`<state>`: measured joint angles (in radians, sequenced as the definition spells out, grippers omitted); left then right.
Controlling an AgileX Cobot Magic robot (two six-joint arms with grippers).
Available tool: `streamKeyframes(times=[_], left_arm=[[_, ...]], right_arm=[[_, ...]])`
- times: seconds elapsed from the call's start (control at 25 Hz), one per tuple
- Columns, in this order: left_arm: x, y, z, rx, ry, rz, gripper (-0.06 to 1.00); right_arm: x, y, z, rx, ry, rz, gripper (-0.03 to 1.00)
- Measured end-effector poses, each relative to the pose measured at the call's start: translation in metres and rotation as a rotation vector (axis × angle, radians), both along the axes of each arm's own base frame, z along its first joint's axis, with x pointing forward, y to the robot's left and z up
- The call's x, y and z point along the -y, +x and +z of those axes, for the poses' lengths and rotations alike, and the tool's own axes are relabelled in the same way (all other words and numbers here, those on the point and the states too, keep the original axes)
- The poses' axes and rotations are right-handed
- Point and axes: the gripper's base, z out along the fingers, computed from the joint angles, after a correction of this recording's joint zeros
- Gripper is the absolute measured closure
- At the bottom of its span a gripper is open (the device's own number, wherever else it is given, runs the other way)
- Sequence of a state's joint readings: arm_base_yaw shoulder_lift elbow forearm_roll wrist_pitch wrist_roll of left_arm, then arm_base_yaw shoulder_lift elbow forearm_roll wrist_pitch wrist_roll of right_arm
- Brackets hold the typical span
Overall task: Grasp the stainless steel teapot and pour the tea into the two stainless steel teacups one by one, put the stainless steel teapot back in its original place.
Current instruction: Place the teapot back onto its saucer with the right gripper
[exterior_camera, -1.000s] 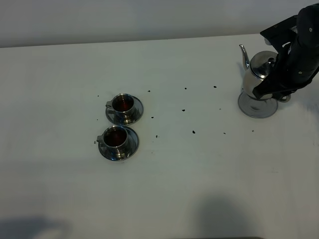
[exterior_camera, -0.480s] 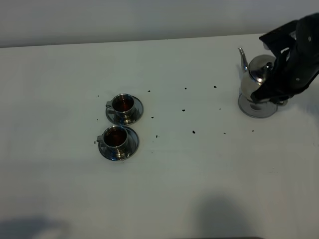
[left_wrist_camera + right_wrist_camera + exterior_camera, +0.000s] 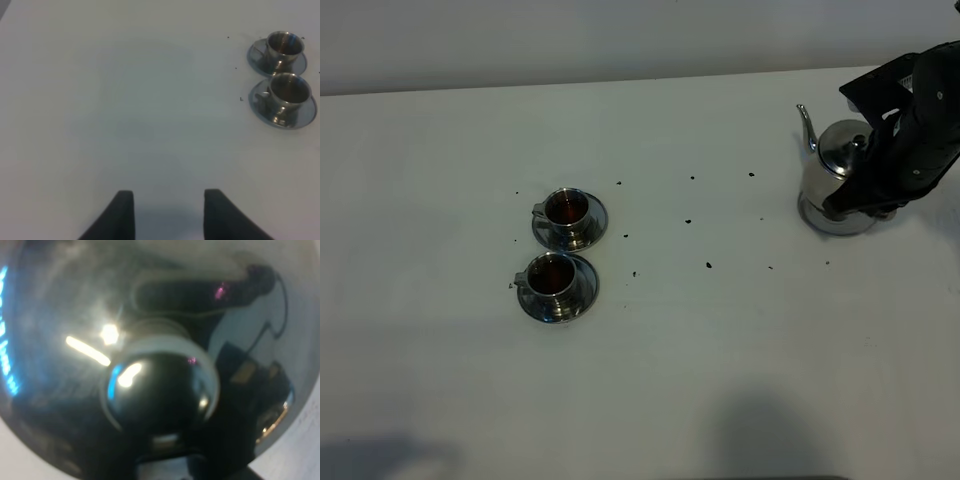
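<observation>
The stainless steel teapot (image 3: 832,158) is held at the far right just above its round steel coaster (image 3: 830,227), spout pointing left. My right gripper (image 3: 876,188) is at the pot's handle side and hides the handle; it appears shut on it. The right wrist view shows only the pot's domed lid and knob (image 3: 155,390) up close. The two stainless steel teacups (image 3: 566,210) (image 3: 553,277) sit on saucers left of centre, both with reddish-brown tea inside. They also show in the left wrist view (image 3: 285,46) (image 3: 289,91). My left gripper (image 3: 167,212) is open and empty, away from the cups.
The white table (image 3: 720,350) carries several small dark specks (image 3: 708,265) between the cups and the teapot. The table's back edge (image 3: 620,82) runs just behind the teapot.
The right arm has lowered the teapot, so it is now just above the coaster. The cups and the left gripper have not moved.
</observation>
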<state>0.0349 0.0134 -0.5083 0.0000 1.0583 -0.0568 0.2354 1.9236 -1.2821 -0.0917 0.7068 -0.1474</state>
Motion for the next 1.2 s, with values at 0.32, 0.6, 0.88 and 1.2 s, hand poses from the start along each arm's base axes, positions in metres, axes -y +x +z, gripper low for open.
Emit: streamKeyframes(times=[0.32,0.6,0.88,1.2], left_arm=[[0.000,0.000,0.000,0.000,0.000,0.000,0.58],[0.000,0.000,0.000,0.000,0.000,0.000,0.58],[0.000,0.000,0.000,0.000,-0.002,0.001,0.58],[0.000,0.000,0.000,0.000,-0.002,0.001,0.58]], right_arm=[[0.009,0.000,-0.005,0.014,-0.008,-0.011,0.79],[0.010,0.003,-0.013,0.010,-0.019,-0.004,0.79],[0.009,0.005,-0.018,0.013,-0.018,-0.002,0.79],[0.009,0.006,-0.025,-0.004,-0.021,-0.002,0.79]])
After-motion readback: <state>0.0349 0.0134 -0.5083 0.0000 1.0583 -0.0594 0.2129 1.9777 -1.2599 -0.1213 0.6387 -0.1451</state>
